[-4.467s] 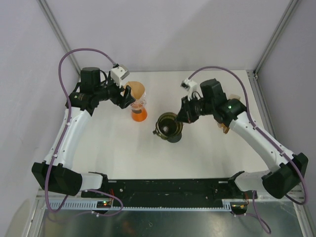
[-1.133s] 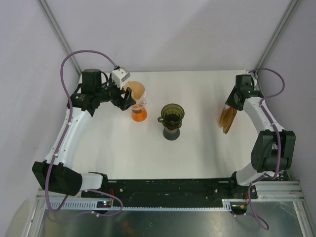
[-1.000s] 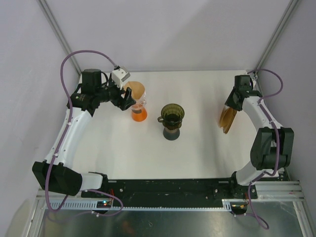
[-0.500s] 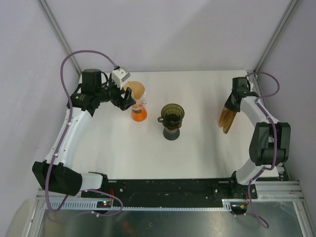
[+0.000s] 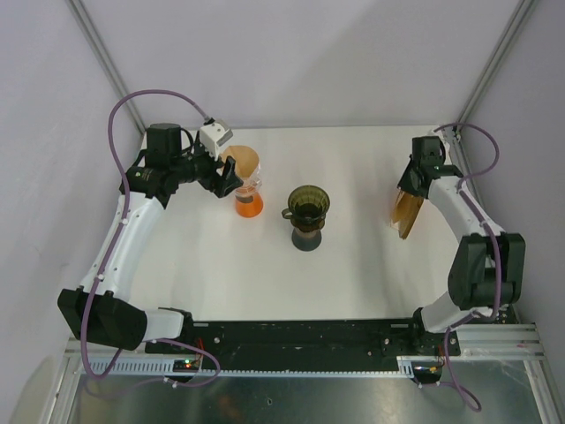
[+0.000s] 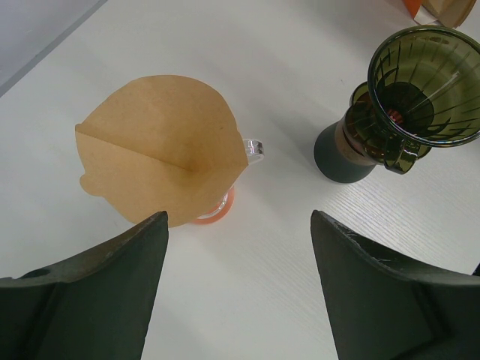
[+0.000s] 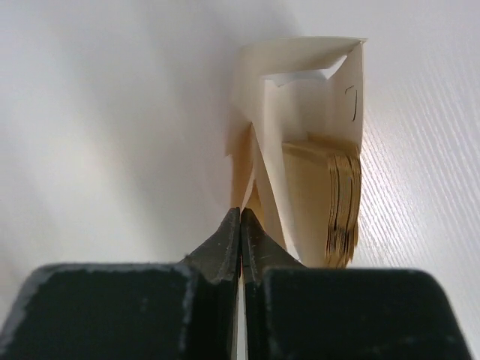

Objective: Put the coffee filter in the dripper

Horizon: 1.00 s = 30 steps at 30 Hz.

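Note:
A dark green glass dripper (image 5: 308,208) stands upright mid-table and also shows in the left wrist view (image 6: 420,82). A brown coffee filter (image 5: 244,162) (image 6: 161,157) rests on an orange-bottomed glass carafe (image 5: 249,205). My left gripper (image 5: 231,181) (image 6: 238,217) is open and empty, just left of that carafe. My right gripper (image 5: 413,181) (image 7: 241,212) is at the far right. Its jaws are pressed together on the upper edge of a brown filter sheet from the stack of filters (image 5: 405,215) (image 7: 341,202), which sits in a white paper sleeve (image 7: 307,97).
The table's right edge and a metal frame post (image 5: 490,71) stand close behind the right arm. White tabletop (image 5: 371,256) lies between the dripper and the filter stack.
The right arm left the dripper, which now stands upright, and swung to the filter stack at the far right. In the last half second the stack shifted slightly. The left arm has not moved.

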Tool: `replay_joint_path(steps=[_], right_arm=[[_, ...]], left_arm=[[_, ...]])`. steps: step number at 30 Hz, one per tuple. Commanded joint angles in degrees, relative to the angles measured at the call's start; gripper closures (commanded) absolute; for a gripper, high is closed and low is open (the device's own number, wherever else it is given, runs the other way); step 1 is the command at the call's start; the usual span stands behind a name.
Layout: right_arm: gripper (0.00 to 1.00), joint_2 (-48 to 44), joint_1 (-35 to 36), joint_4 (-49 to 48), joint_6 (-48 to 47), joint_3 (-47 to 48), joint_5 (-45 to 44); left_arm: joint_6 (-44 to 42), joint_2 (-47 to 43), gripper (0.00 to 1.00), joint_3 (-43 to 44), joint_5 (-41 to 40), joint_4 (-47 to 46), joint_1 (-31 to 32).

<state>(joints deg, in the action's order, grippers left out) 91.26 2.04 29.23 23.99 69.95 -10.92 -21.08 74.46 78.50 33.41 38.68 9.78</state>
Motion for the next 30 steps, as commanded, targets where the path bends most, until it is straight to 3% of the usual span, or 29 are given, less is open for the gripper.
replay_joint_path(steps=[1,7,14,23,30], right_arm=[[1.0,-8.89,1.02,2.08,-1.84,0.36,-2.81],[1.0,-18.72,2.13,4.61,-2.29,0.38,-2.91],[1.0,-31.05,7.86,0.31,1.76,2.16,-2.48],[1.0,-34.16,14.75,-11.72,14.47,3.44,4.11],[1.0,-33.32,17.9,-19.31,23.2,3.35,8.03]], left_arm=[[-1.35,-1.19,0.18,0.48,0.73,-1.05,0.33],[-1.19,-1.23,0.19,1.04,1.17,-1.0,0.37],[-1.35,-1.15,0.18,5.99,-3.09,-0.62,4.16],[-4.62,7.43,0.15,21.76,-24.73,-0.66,32.16],[-9.04,16.46,0.1,33.23,-41.86,-1.46,47.92]])
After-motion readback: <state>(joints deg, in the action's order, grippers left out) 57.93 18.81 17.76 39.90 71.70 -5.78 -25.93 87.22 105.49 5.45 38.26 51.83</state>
